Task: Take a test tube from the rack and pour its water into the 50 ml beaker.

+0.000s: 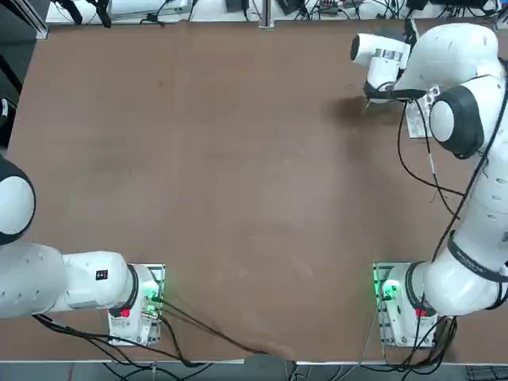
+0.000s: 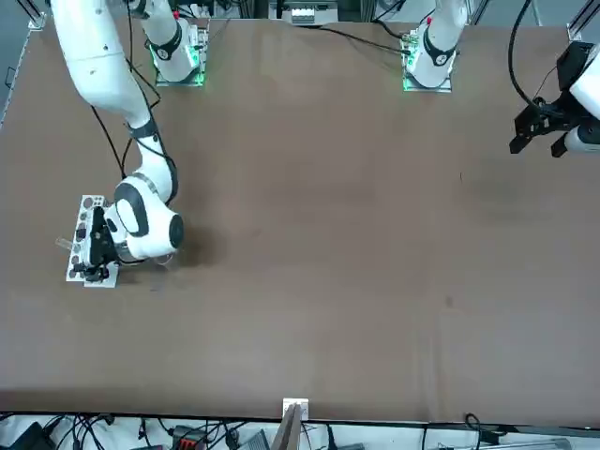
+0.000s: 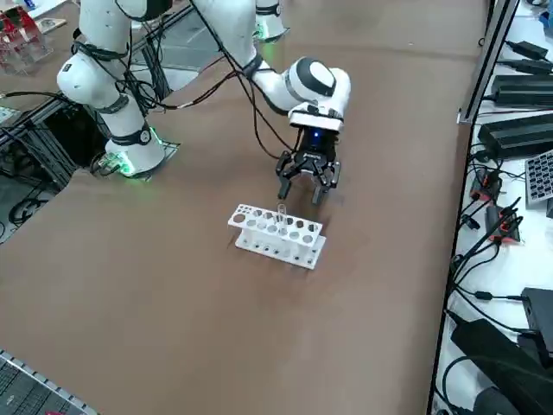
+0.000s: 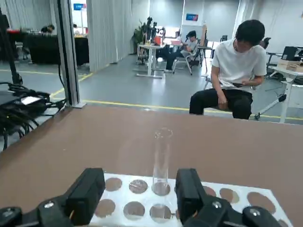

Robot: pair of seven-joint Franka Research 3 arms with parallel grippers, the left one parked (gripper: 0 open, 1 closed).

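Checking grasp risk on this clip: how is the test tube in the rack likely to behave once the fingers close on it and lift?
The test tube looks like thin clear glass, so probably fragile and slippery. It stands tall and slender in the rack, so an off-centre squeeze may tilt it. The right gripper is open beside the rack; the light-looking plastic rack might shift if the tube drags.

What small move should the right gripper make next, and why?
Probably ease forward and shift sideways until the slender clear glass test tube stands between the open fingers. In the wrist view the right gripper is level at the small white plastic rack, and the tube stands upright in a hole close to one finger, not centred.
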